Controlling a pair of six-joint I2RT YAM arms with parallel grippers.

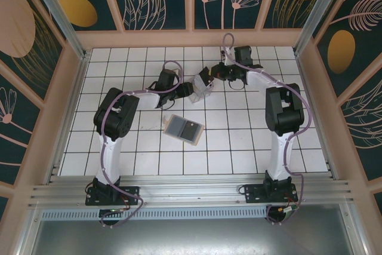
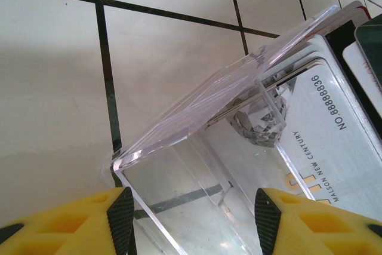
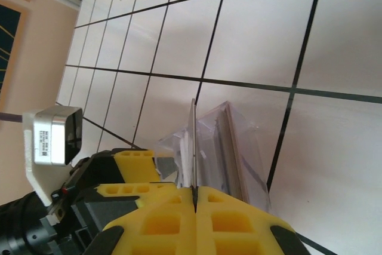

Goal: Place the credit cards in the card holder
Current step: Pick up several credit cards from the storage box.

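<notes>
The card holder (image 2: pixel 203 117), a clear box with a hinged lid (image 1: pixel 203 92), sits at the far middle of the table (image 1: pixel 239 147), between the two grippers. Its lid is tilted open. Inside it stand several pale credit cards (image 2: pixel 322 123), packed face to face. The front one bears a printed number and a line of lettering, and a dark-edged one lies behind it on the right.

One more credit card (image 3: pixel 194 141), seen edge-on as a thin line, reaches into the open mouth of the holder (image 3: pixel 239 141). The right gripper (image 3: pixel 195 192) is clenched flat on its near end, with the yellow pads pressed together and only the card between them.

The left gripper (image 2: pixel 194 219) has its fingers spread on either side of the holder's base and grasps it, keeping the box tilted.

Seen from above, both arms reach forward and bend inward. The left gripper (image 1: pixel 185 89) comes from the left and the right gripper (image 1: pixel 210 79) from the right and slightly farther back.

Nearer, in the middle of the table, lies a flat tan-edged rectangle (image 1: pixel 184 128) with a grey part and a dark part on its face. I cannot tell whether those are cards.
</notes>
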